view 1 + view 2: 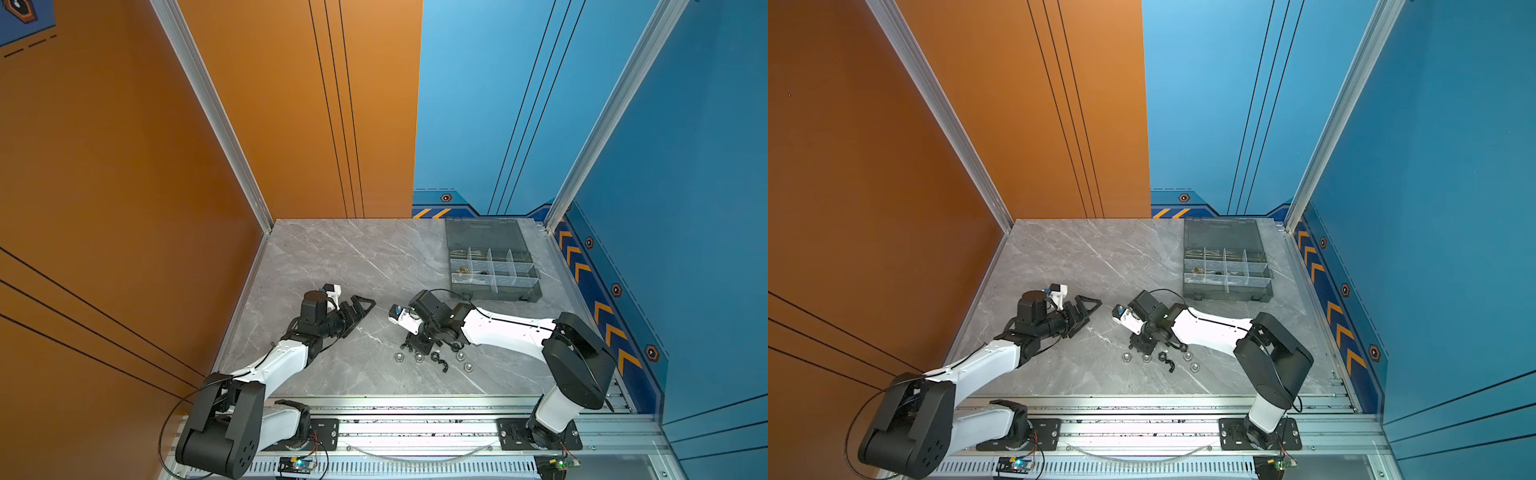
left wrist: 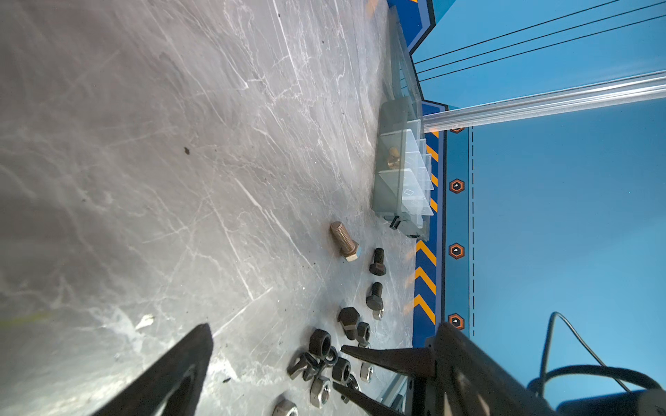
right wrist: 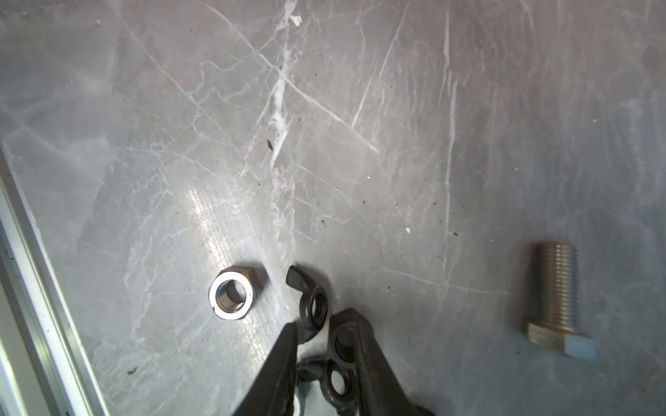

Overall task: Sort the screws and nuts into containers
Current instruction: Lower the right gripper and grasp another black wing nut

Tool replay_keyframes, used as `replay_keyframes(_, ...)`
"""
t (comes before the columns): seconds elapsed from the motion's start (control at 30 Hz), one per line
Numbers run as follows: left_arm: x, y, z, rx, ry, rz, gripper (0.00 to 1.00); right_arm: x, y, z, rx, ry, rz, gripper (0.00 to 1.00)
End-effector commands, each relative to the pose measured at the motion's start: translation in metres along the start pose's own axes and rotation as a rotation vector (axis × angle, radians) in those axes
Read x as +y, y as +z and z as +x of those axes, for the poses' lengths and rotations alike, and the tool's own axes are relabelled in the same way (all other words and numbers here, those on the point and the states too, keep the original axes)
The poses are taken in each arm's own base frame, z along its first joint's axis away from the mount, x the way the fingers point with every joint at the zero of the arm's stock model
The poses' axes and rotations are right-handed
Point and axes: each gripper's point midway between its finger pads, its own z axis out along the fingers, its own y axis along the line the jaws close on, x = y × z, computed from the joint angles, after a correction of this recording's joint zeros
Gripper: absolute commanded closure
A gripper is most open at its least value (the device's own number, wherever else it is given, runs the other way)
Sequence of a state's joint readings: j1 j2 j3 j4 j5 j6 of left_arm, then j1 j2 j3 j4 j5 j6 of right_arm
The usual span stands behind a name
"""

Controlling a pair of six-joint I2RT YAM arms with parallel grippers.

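- Nuts (image 1: 419, 357) lie loose on the grey table (image 1: 353, 257) near its front edge, with screws (image 2: 377, 262) beside them.
- Right claw (image 3: 324, 320) is down over black nuts (image 3: 312, 306), its tips slightly apart; whether it grips one cannot be told.
- Left claw (image 1: 365, 311) hangs open and empty.
- Brass nuts (image 1: 462, 271) sit in one compartment of the box (image 1: 498, 296).

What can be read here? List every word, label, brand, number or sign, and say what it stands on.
No words, brands or numbers are legible in any view.
Hexagon emblems on the blue wall: symbols only, no lettering.
Orange chevrons along the same wall: marks, not text.
Circuit board below the front rail: any print is too small to read.
Organiser box: no label shows.
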State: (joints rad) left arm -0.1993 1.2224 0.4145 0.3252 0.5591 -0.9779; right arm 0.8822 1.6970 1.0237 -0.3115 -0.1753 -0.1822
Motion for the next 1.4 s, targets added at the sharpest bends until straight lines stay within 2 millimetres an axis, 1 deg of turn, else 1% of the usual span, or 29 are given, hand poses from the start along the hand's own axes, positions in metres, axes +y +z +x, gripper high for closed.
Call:
replay_keyframes(0.0,-0.001,-0.003,0.002,0.008,-0.005,0.015,0.02,0.002,0.008,0.003,0.008,0.010,0.005,0.72)
replay_keyframes(0.5,0.000,-0.007,0.001,-0.001,-0.005,0.011,0.02,0.007,0.020,0.010,0.044,0.017,-0.013,0.78)
replay_keyframes(1.0,0.001,-0.007,0.002,-0.002,-0.006,0.009,0.02,0.006,0.031,0.019,0.082,0.024,-0.014,0.79)
replay_keyframes(1.23,0.002,-0.007,0.002,-0.001,-0.008,0.006,0.02,0.003,0.033,0.023,0.097,0.030,-0.007,0.81)
replay_keyframes(1.37,0.002,-0.007,0.002,-0.001,-0.008,0.005,0.02,0.003,0.033,0.027,0.106,0.033,-0.006,0.83)
